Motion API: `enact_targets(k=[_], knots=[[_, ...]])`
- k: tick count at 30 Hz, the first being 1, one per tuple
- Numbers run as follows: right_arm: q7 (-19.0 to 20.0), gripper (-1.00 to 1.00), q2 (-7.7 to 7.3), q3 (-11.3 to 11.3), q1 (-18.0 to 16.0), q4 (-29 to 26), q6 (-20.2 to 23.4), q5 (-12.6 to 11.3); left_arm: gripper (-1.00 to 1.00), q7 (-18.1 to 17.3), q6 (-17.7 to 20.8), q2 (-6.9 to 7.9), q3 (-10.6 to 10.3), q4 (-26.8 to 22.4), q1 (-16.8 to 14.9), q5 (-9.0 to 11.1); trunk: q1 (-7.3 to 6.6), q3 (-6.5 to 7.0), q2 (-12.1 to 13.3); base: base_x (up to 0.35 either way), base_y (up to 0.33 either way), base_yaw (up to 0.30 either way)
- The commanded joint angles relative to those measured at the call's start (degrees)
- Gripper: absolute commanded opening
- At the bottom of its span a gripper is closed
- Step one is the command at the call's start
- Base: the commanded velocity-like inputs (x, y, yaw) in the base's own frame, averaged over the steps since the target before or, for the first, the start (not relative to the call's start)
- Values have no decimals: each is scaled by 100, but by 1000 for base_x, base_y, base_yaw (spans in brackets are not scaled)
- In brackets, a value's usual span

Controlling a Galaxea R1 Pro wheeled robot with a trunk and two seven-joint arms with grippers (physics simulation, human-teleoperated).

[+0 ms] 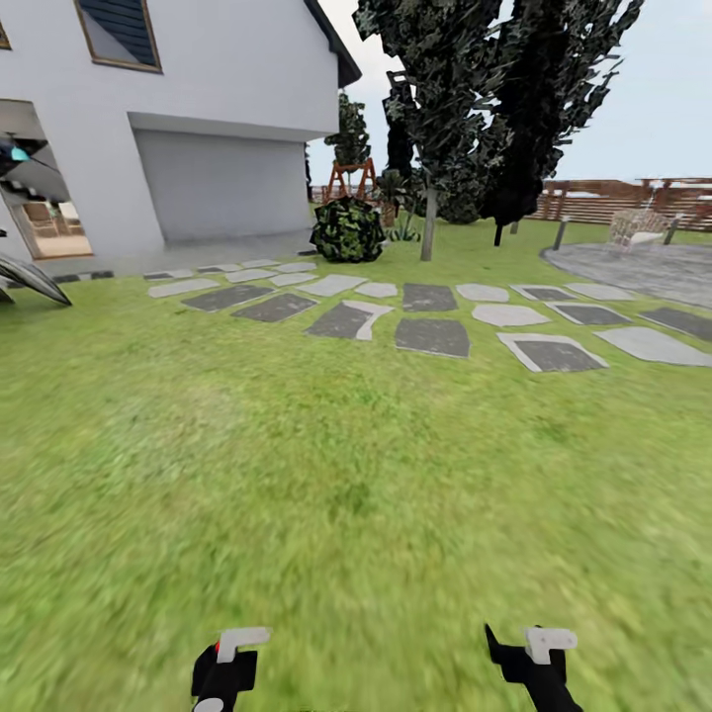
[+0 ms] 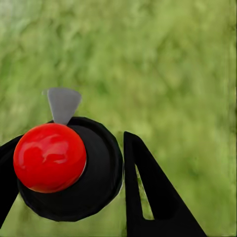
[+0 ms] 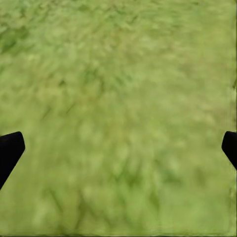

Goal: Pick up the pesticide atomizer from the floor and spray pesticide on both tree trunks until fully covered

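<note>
The left end effector [image 2: 94, 173], at seven o'clock in the head view, is clenched on the dark round-bodied pesticide atomizer [image 2: 96, 173] with its glossy red cap. The right end effector [image 3: 118, 148], at five o'clock, hangs released over blurry green grass [image 1: 356, 475]. At twelve o'clock, beyond grey stepping stones [image 1: 432, 336], stand two dark-crowned trees [image 1: 465, 89], their grey-brown tree trunk [image 1: 428, 225] beside a round dark bush [image 1: 347, 229].

Blurry green grass floor [image 1: 356, 475]; light/dark grey flat paving stones [image 1: 432, 336]; white house wall [image 1: 227, 59]; glossy red round ball [image 2: 49, 157] on black atomizer.
</note>
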Motion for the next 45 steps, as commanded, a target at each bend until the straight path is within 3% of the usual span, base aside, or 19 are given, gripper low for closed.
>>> enact_targets(k=[1,45], knots=[[0,100,-1,0,0,0,0,0,-100,0,0,0,-2,-1,0,-2,0,-3,0,-76,-269,-286],[0,100,-2,0,0,0,0,0,-100,3,0,0,-2,0,0,-2,0,-168,0,-15,-269,-279]])
